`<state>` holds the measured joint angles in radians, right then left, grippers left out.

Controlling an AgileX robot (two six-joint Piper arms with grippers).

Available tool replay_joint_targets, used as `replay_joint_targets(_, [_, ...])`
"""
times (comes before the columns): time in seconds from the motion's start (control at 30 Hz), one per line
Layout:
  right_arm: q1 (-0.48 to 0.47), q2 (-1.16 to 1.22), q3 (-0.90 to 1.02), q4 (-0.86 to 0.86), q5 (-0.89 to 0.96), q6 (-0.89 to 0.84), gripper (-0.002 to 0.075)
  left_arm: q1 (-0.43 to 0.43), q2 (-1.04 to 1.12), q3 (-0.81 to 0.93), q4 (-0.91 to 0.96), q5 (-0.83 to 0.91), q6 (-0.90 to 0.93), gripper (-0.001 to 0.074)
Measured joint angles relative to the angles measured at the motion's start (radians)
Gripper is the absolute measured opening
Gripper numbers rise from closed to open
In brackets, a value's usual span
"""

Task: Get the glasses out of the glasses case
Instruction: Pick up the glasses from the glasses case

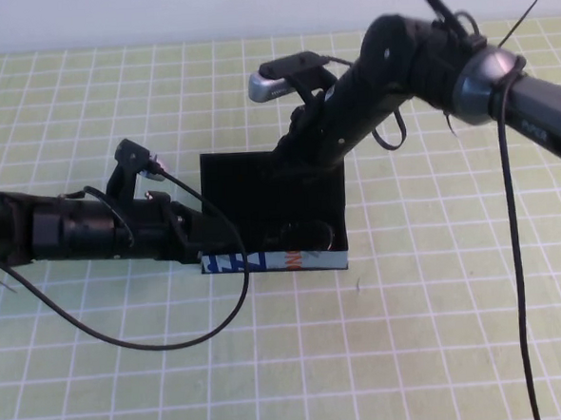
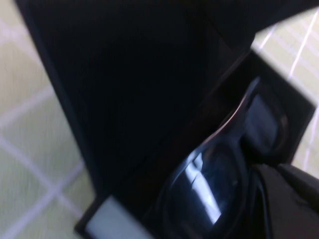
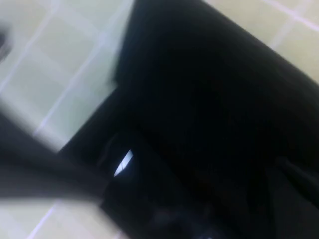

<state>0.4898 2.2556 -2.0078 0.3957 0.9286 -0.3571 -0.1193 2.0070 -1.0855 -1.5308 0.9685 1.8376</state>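
Observation:
The glasses case (image 1: 274,261) lies open in the middle of the table, its light-blue printed front facing me and its black flap lid (image 1: 255,178) standing upright. The black glasses (image 1: 306,235) lie inside it. In the left wrist view a greyish lens (image 2: 209,184) shows close up in the case's trough. My left gripper (image 1: 189,242) is at the case's left end, right beside the glasses. My right gripper (image 1: 301,153) comes down from the back right onto the flap lid (image 3: 209,99) and is shut.
The table is a green mat with a white grid (image 1: 413,354). A black cable (image 1: 174,340) loops from the left arm over the mat in front of the case. Both arms crowd the case from the left and the back right.

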Motion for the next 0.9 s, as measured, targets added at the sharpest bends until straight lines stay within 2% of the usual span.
replay_joint_targets(0.2, [0.011, -0.01, -0.08, 0.023, 0.245, -0.258, -0.0011, 0.0, -0.048, 0.0, 0.0, 0.004, -0.002, -0.0004])
replay_joint_targets(0.3, [0.045, -0.01, -0.08, -0.035, 0.282, -0.367, 0.0001, 0.0, -0.048, 0.0, 0.017, -0.01, -0.017, -0.0004])
replay_joint_targets(0.4, [0.094, -0.01, -0.08, -0.144, 0.292, -0.434, 0.0053, 0.0, -0.048, 0.0, 0.042, -0.019, -0.041, -0.0004])
replay_joint_targets(0.53, [0.127, -0.01, -0.08, -0.185, 0.299, -0.516, 0.0195, 0.027, -0.048, 0.0, 0.072, -0.019, -0.085, -0.0004])
replay_joint_targets(0.63, [0.128, -0.01, -0.08, -0.21, 0.299, -0.556, 0.0265, 0.067, -0.048, 0.0, 0.076, -0.019, -0.112, -0.0004])
replay_joint_targets(0.9, [0.128, -0.008, -0.08, -0.224, 0.255, -0.634, 0.0296, 0.163, -0.048, 0.0, 0.076, -0.019, -0.19, -0.0004])
